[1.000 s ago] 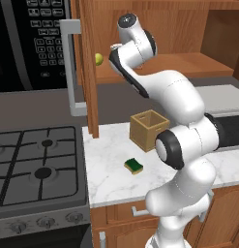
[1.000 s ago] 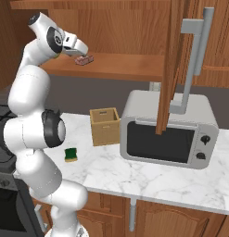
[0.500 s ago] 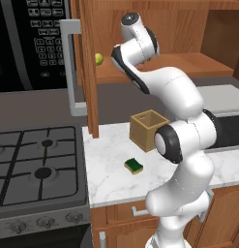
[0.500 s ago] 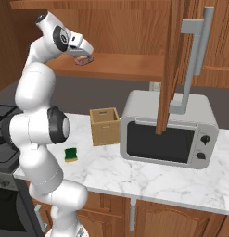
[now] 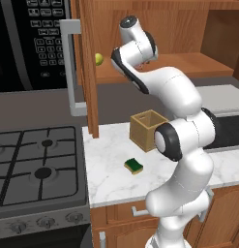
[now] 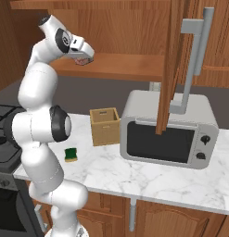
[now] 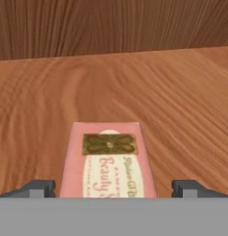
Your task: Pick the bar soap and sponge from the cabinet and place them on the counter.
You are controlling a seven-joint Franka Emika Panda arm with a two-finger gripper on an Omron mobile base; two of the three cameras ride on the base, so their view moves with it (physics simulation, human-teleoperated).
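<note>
Gripper (image 7: 113,186) spread wide, straddling the bar soap (image 7: 107,163) (near end cut off). Sponge (image 5: 134,165) sits on the counter (image 5: 106,169).

One bar soap (image 7: 107,161), one sponge (image 5: 134,166)

The bar soap (image 7: 107,161), a pinkish-salmon block with a pale oval label and a gold emblem, is seen lying flat on the wooden shelf of the cabinet (image 7: 171,101) at the lower centre of the hand view. The sponge (image 5: 134,166), dark green over yellow, is seen flat on the counter (image 5: 111,174) at the centre of the left base view. The cabinet doors are seen standing open, their grey bar handles turned outward.
</note>
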